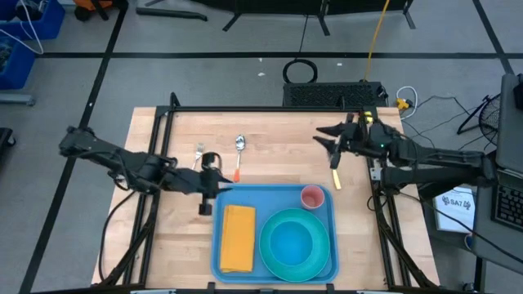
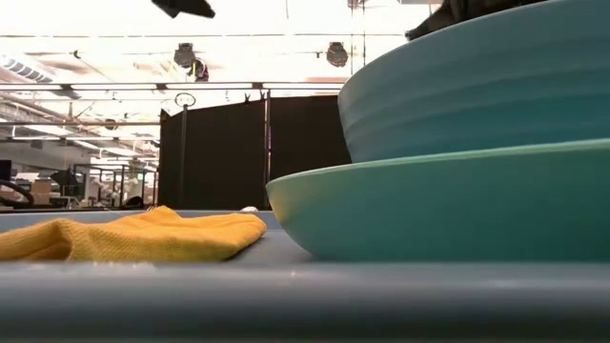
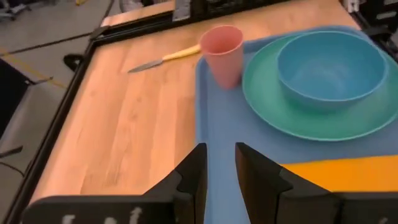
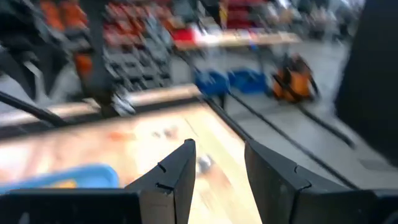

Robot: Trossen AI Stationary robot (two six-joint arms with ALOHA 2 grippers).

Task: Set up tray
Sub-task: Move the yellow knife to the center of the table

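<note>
The blue tray (image 1: 320,220) lies at the table's near middle. It holds a yellow napkin (image 1: 237,237), a turquoise plate (image 1: 274,255) with a blue bowl (image 1: 292,241) in it, and a pink cup (image 1: 312,196) standing upright. My left gripper (image 1: 219,189) (image 3: 221,165) is open and points toward the table's right. It is high above the tray's (image 3: 230,118) far left corner; I see no contact. My right gripper (image 1: 327,140) (image 4: 217,165) is open and raised over the table's far right, with nothing between its fingers.
A yellow-handled knife (image 1: 335,176) (image 3: 165,58) lies on the wood just beyond the cup. A spoon with an orange handle (image 1: 239,155) and a fork (image 1: 198,151) lie beyond the tray's far left corner. A black frame (image 1: 270,109) rims the table.
</note>
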